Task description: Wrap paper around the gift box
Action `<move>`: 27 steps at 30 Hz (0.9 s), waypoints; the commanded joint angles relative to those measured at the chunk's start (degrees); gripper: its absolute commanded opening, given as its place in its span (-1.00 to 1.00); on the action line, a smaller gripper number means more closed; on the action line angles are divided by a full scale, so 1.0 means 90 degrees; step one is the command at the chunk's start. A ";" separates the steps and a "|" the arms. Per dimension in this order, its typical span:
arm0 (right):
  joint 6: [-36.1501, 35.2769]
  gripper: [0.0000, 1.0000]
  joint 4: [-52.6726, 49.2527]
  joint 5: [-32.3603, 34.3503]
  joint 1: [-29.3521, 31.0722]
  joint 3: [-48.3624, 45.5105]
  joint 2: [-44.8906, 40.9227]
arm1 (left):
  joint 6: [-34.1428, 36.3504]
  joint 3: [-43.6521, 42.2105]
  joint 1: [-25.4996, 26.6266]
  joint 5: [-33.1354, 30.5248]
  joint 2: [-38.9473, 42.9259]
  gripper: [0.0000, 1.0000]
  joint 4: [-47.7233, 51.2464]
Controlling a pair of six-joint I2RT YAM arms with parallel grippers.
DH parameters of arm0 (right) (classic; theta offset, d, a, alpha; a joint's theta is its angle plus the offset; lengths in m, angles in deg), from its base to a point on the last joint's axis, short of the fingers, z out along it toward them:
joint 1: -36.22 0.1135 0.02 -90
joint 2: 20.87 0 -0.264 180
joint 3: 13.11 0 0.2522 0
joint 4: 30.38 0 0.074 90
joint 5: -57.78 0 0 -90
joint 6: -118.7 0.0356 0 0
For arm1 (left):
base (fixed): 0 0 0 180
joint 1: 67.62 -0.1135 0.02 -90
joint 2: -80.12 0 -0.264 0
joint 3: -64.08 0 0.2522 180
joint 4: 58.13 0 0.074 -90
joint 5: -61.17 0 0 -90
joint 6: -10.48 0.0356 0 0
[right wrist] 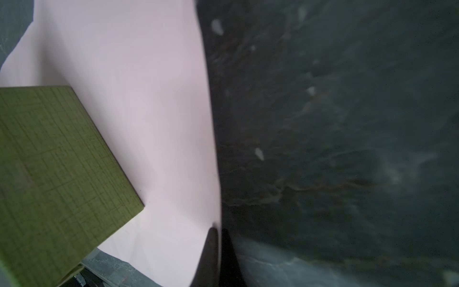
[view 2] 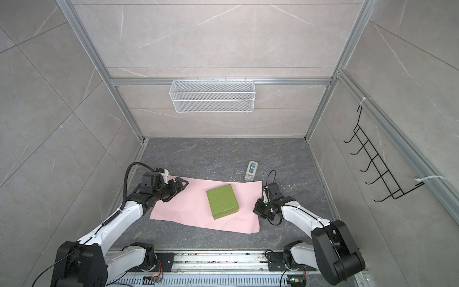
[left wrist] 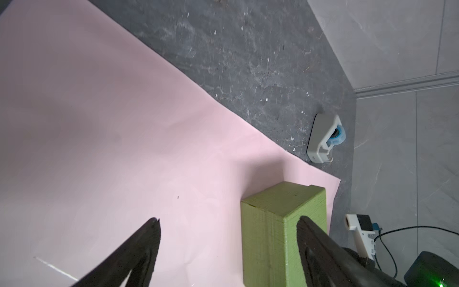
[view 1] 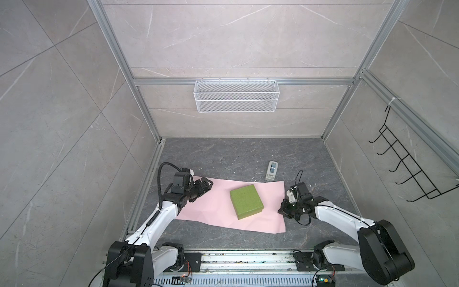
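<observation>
You're at the first fold. The gift box (view 1: 246, 201) sits lower centre in both top views, on the paper (view 1: 213, 208), right of its middle. Your right gripper (right wrist: 218, 232) is pressed together, pinching the paper's right edge. Your left gripper (view 1: 208, 184) hangs spread over the upper-left corner. Next, lift that pinched edge over the box. The left arm (view 1: 161, 216) hides the paper's left edge, and its underside doesn't show.

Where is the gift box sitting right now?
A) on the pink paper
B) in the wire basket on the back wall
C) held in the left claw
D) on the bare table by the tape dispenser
A: the gift box lies flat on the paper, with pink showing on both sides.
</observation>
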 commanded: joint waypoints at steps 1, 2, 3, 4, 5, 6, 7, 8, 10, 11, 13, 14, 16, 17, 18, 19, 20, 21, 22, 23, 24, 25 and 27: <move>-0.0531 -0.99 -0.0451 -0.0211 -0.0478 0.0297 0.0241 | 0.0096 -0.0151 0.0150 0.0281 -0.0185 0.73 0.0022; -0.0602 -0.98 -0.0441 -0.0190 -0.0599 0.0399 0.0390 | 0.0097 -0.0196 0.0236 0.0316 -0.0247 0.73 0.0005; -0.0689 -0.98 -0.0466 -0.0202 -0.0722 0.0497 0.0535 | 0.0085 -0.0228 0.0325 0.0316 -0.0302 0.72 0.0010; -0.0756 -0.97 -0.0464 -0.0218 -0.0819 0.0549 0.0625 | 0.0073 -0.0248 0.0411 0.0320 -0.0332 0.71 0.0005; -0.0835 -0.97 -0.0479 -0.0204 -0.0929 0.0619 0.0701 | 0.0065 -0.0293 0.0502 0.0307 -0.0326 0.71 0.0013; -0.0933 -0.96 -0.0523 -0.0172 -0.1042 0.0692 0.0764 | 0.0048 -0.0326 0.0581 0.0274 -0.0310 0.71 0.0010; -0.1017 -0.94 -0.0567 -0.0151 -0.1152 0.0747 0.0811 | 0.0019 -0.0356 0.0647 0.0225 -0.0280 0.71 0.0009; -0.1107 -0.93 -0.0598 -0.0117 -0.1260 0.0800 0.0850 | -0.0012 -0.0386 0.0734 0.0162 -0.0246 0.71 0.0010; -0.1223 -0.91 -0.0627 -0.0029 -0.1437 0.0860 0.0909 | -0.0059 -0.0413 0.0912 0.0080 -0.0183 0.70 0.0005; -0.1281 -0.89 -0.0624 -0.0014 -0.1527 0.0889 0.0948 | -0.0081 -0.0412 0.1016 0.0035 -0.0175 0.70 0.0010; -0.1333 -0.86 -0.0570 -0.0030 -0.1707 0.0892 0.0989 | -0.0162 -0.0399 0.1220 -0.0065 -0.0158 0.70 0.0005; -0.1356 -0.81 -0.0559 -0.0051 -0.1776 0.0898 0.0986 | -0.0185 -0.0370 0.1342 -0.0106 -0.0165 0.70 0.0003; -0.1415 -0.58 -0.0620 -0.0002 -0.1827 0.0922 0.0869 | -0.0200 -0.0299 0.1528 -0.0146 -0.0190 0.70 -0.0003; -0.1452 -0.42 -0.0696 0.0111 -0.1838 0.0962 0.0709 | -0.0199 -0.0263 0.1600 -0.0156 -0.0202 0.70 -0.0010; -0.1492 -0.30 -0.0807 0.0282 -0.1833 0.0994 0.0528 | -0.0192 -0.0243 0.1624 -0.0156 -0.0220 0.70 -0.0033; -0.1537 -0.16 -0.0915 0.0465 -0.1834 0.1035 0.0274 | -0.0180 -0.0254 0.1624 -0.0148 -0.0246 0.70 -0.0074; -0.1581 -0.05 -0.1050 0.0654 -0.1836 0.1088 -0.0025 | -0.0154 -0.0277 0.1624 -0.0148 -0.0280 0.69 -0.0121; -0.1643 0.02 -0.1120 0.0767 -0.1825 0.1116 -0.0291 | -0.0143 -0.0279 0.1624 -0.0178 -0.0329 0.67 -0.0116; -0.1679 0.09 -0.1125 0.0738 -0.1797 0.1127 -0.0585 | -0.0105 -0.0243 0.1619 -0.0271 -0.0387 0.64 -0.0050; -0.1699 0.13 -0.1087 0.0613 -0.1768 0.1127 -0.0834 | -0.0073 -0.0196 0.1623 -0.0316 -0.0450 0.61 -0.0001; -0.1703 0.16 -0.1083 0.0511 -0.1656 0.1162 -0.1059 | -0.0038 -0.0139 0.1618 -0.0312 -0.0505 0.58 0.0007; -0.1728 0.23 -0.1090 0.0481 -0.1463 0.1224 -0.1239 | -0.0033 -0.0074 0.1624 -0.0278 -0.0545 0.56 0.0006; -0.1858 0.35 -0.1059 0.0317 -0.1031 0.1362 -0.1407 | -0.0070 0.0018 0.1624 -0.0243 -0.0579 0.51 -0.0015</move>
